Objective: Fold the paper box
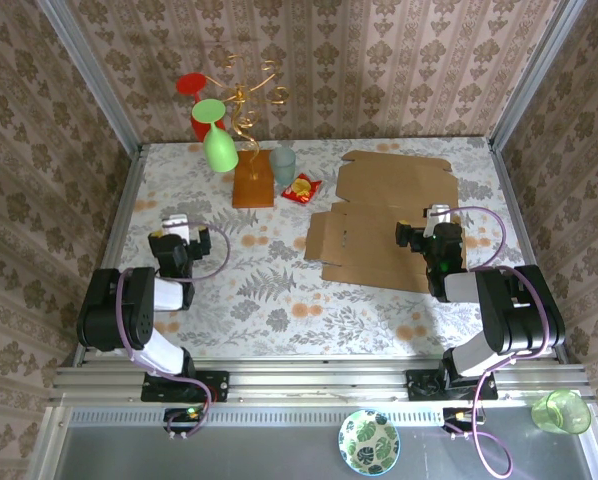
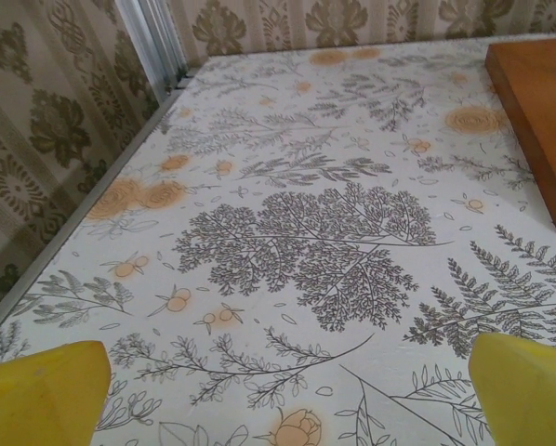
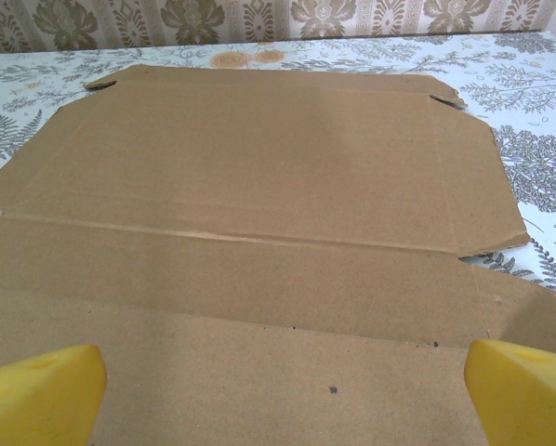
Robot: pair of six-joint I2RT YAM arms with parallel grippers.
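Right claw (image 3: 283, 395) spread, over flat paper box (image 3: 259, 158).

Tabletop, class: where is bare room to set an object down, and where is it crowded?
Free: the middle, between the left end effector and the paper box; also the near strip before the box. Crowded: the far edge, around the wooden base, tumbler and snack packet.
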